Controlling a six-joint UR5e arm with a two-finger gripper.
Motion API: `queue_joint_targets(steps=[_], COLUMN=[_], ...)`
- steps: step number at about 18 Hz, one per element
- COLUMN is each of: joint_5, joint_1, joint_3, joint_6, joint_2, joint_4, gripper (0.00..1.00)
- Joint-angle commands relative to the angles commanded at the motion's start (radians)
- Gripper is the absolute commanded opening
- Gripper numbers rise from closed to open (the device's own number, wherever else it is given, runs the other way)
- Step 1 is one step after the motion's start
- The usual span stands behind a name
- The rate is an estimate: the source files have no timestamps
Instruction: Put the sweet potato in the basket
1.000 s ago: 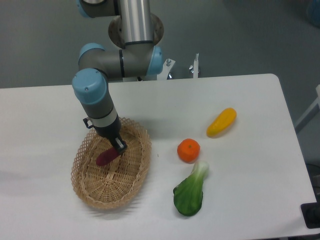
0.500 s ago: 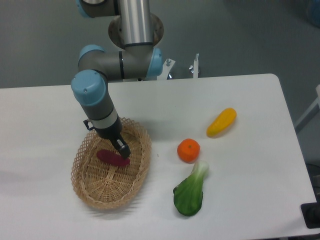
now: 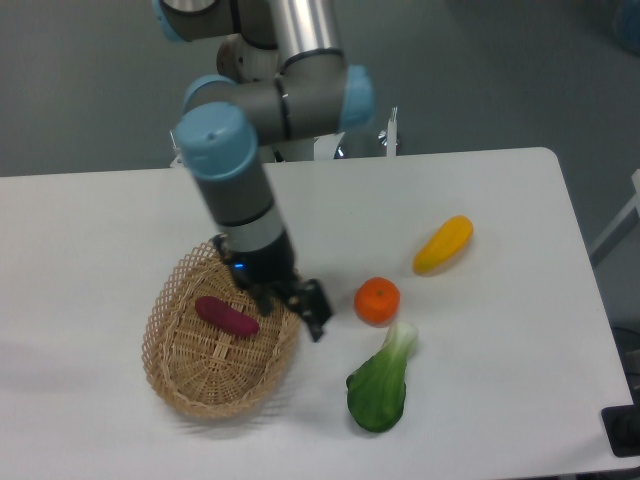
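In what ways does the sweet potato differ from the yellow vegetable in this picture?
The sweet potato is reddish-purple; the yellow vegetable is bright yellow. The sweet potato lies inside the basket; the yellow vegetable lies on the bare table, far to the right. The sweet potato looks slimmer. Both are elongated with tapered ends, and neither is held.

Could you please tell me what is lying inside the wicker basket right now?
Only the sweet potato shows, lying on the floor of the basket. The arm covers the basket's upper right rim, so that part cannot be checked.
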Motion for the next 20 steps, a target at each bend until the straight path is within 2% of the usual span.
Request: queue_joint_targets(steps=[2, 5, 6, 8, 11, 20], joint_5=[-0.009, -0.066, -0.102, -0.144, -0.172, -0.190], joint_1=[0.061, 0.126, 0.153, 0.207, 0.247, 0.255], joint_3=[0.044, 0.091, 0.094, 0.086, 0.063, 0.052], joint_6=[0.159, 0.253, 0.287, 0.385, 0.467, 0.474], joint_2=[0.023, 0.043, 0.048, 0.061, 0.077, 0.084], joint_4=[-0.104, -0.225, -0.248, -0.259, -0.270, -0.269], gripper=[1.00, 1.00, 1.00, 1.00, 1.00, 1.00])
